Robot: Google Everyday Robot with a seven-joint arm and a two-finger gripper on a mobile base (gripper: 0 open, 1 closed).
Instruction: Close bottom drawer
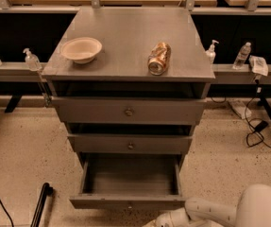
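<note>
The bottom drawer [128,201] of the grey cabinet is pulled far out; its slim front panel sits low in the camera view and the inside looks empty. The middle drawer [130,144] and top drawer [128,111] above it are pulled out a little. My white arm [210,212] comes in from the bottom right. My gripper [159,221] is at the bottom edge, just below and right of the bottom drawer's front, mostly cut off by the frame.
On the cabinet top [130,37] a beige bowl [81,49] stands at the left and a can [159,58] lies at the right. Bottles [243,55] stand on ledges either side. Cables [260,126] lie on the floor at right; a black bar [41,203] at lower left.
</note>
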